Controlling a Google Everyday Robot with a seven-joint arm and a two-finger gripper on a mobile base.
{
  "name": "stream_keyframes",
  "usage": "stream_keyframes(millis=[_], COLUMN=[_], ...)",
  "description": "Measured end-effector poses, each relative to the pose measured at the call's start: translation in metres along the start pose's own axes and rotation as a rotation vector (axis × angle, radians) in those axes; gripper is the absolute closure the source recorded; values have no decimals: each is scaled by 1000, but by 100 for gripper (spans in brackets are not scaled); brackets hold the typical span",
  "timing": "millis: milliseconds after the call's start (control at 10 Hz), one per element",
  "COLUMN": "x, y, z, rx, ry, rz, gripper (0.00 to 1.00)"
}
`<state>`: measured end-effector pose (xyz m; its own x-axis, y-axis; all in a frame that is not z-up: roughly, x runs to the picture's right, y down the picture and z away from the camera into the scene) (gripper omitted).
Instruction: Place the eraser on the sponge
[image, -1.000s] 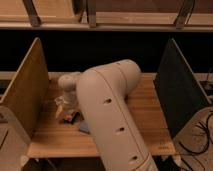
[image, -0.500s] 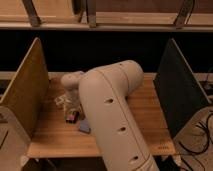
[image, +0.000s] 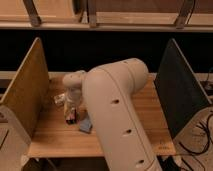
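Note:
My gripper (image: 70, 113) hangs at the left of the wooden table (image: 125, 137), below the white wrist of the arm. It is shut on the eraser (image: 71, 119), a small block with red and dark edges held just above the tabletop. The sponge (image: 86, 125), a flat blue-grey pad, lies on the table immediately right of and slightly nearer than the eraser, partly hidden by the big white arm link (image: 117, 115).
A small whitish object (image: 60, 98) lies on the table left of the gripper. A tan side panel (image: 25, 92) walls the left edge and a dark panel (image: 180, 87) the right. Cables (image: 202, 137) hang at the far right.
The gripper with the eraser has shifted slightly right and nearer, closer to the sponge. The sponge has not moved.

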<state>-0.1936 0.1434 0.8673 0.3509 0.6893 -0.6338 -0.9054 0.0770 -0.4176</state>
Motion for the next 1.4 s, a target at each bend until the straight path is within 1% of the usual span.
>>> stream_keyframes(millis=[100, 200, 300, 400, 500, 700, 800, 1000, 1100, 1200, 1300, 1400], x=[5, 15, 26, 36, 52, 72, 80, 91, 96, 95, 97, 97], y=[-5, -14, -22, -29, -39, -48, -51, -47, -40, -39, -41, -42], z=[-10, -26, -36, -44, -50, -49, -44, -31, -23, -23, -23, -23], rx=[8, 24, 43, 57, 80, 100, 107, 116, 128, 126, 129, 130], ry=[-27, -65, -87, -100, -104, -88, -72, -26, 8, 8, 13, 13], rz=[10, 28, 46, 63, 89, 124, 134, 127, 103, 99, 101, 102], gripper=[100, 100, 100, 100, 100, 100, 97, 80, 70, 67, 67, 69])
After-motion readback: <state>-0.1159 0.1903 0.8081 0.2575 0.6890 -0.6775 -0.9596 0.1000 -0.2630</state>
